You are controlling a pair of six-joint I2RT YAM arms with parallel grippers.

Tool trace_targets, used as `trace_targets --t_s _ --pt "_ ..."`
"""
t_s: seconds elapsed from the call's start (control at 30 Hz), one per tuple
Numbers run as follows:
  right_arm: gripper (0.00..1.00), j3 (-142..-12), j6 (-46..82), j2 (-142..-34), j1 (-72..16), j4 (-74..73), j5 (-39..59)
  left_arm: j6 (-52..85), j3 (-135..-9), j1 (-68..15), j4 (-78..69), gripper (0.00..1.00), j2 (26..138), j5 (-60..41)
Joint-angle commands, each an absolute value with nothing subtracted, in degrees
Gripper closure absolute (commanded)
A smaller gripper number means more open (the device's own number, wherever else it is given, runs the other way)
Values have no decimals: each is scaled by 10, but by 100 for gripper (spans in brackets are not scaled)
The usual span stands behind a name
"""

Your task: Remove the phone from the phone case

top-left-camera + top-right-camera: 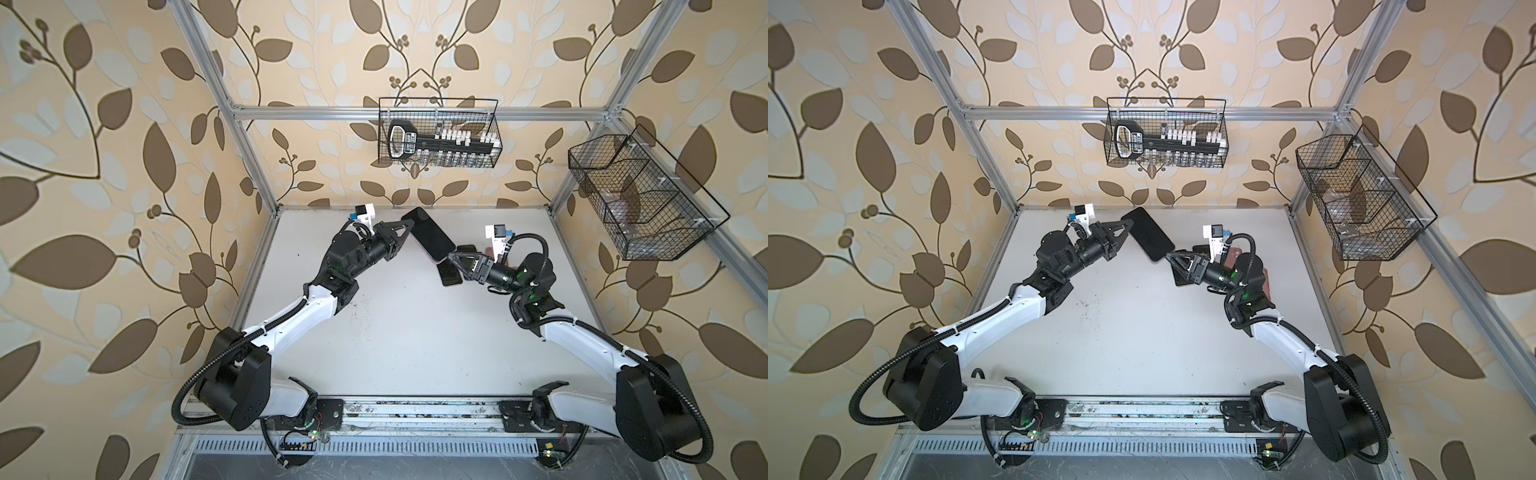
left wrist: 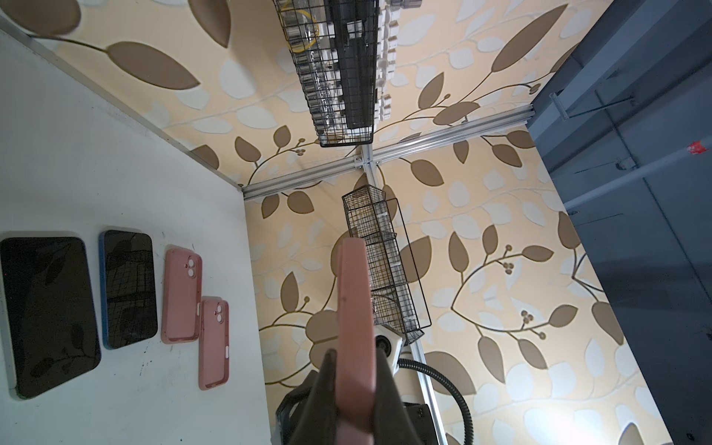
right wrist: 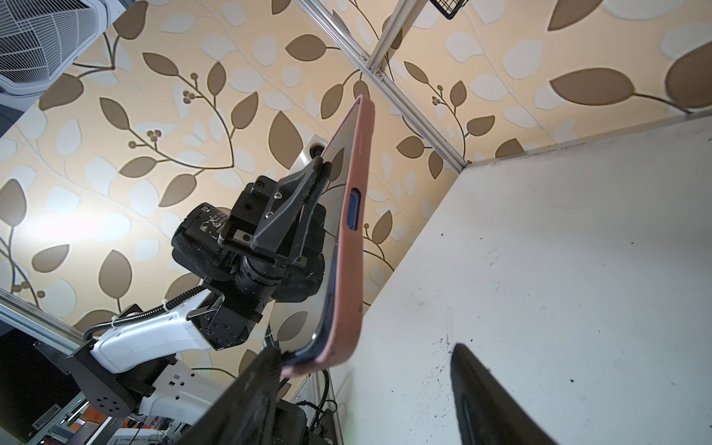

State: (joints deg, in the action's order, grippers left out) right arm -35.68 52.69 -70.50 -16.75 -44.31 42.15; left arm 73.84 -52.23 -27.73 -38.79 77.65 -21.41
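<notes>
Left gripper [image 1: 409, 227] is pinching the slick dark-screened phone [image 1: 428, 239] in its soft pink silicone case [image 3: 354, 246] above the white table [image 1: 415, 332], my open right gripper [image 1: 452, 257] hovering at a corner, where I'm judging the lip peels easiest.

Cream wallpaper [image 1: 104, 166] on every side, with big brown leaves and pale ones on thin stems. An aluminium frame [image 1: 311, 113] crosses the back wall and runs down the corners. One black wire basket [image 1: 457, 160] hangs off that back rail with a black rack of white blocks inside. A second wire basket [image 1: 665, 232] sits on the right wall, split into compartments. Below lies the white surface [image 1: 415, 332], flecked with dark specks. A slotted grey strip [image 1: 374, 446] lines the front edge, and a bright glare [image 3: 69, 223] washes over the wallpaper.
</notes>
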Motion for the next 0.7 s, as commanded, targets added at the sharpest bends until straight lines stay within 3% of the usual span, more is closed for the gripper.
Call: trace_targets --t_s 0.0,0.67 --pt "31 -347 532 -701 -171 -451 406 741 -562 -286 -449 100 758 -222" --pt "30 -308 556 -695 -177 -472 349 749 -568 -286 -464 100 766 -211"
